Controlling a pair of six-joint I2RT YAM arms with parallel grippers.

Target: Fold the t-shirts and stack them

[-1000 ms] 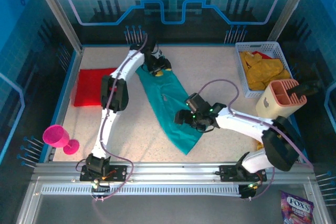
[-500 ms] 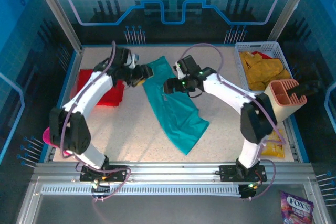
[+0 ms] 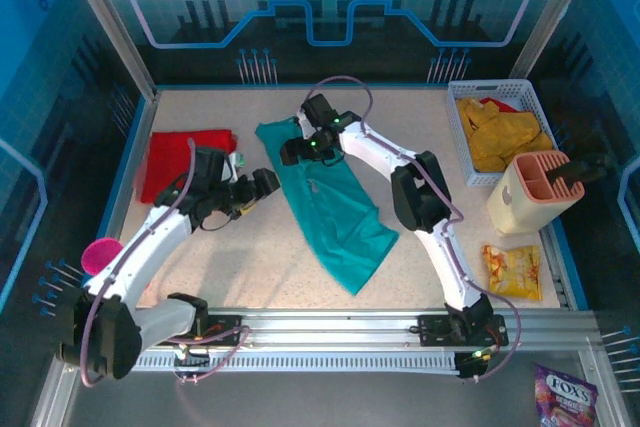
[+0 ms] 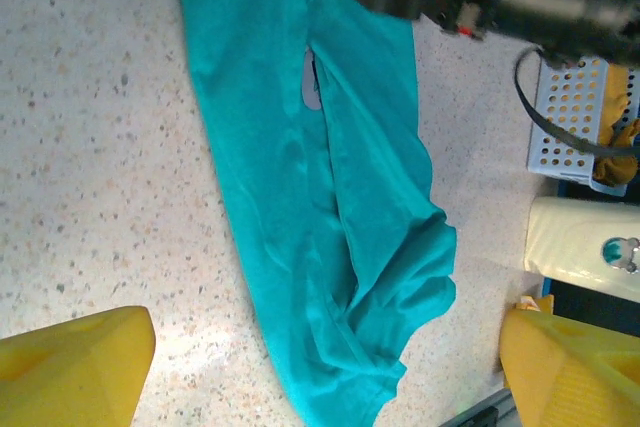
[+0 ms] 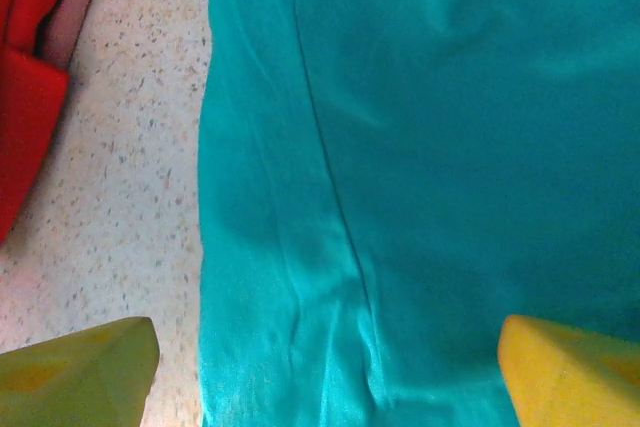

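Pulling back off the teal t-shirt [image 3: 335, 212], the left hand [image 3: 264, 185] is hanging open beside it. The right hand [image 3: 289, 152] is hovering open over its far end.

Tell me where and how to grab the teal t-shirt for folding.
I'd pinch the teal t-shirt at its left long edge, coming down from above, left of it. It lies flat as a long diagonal strip; that edge looks smooth, while the near right part is bunched.

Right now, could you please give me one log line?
teal cloth t-shirt: unheld | left gripper: open | right gripper: open above it
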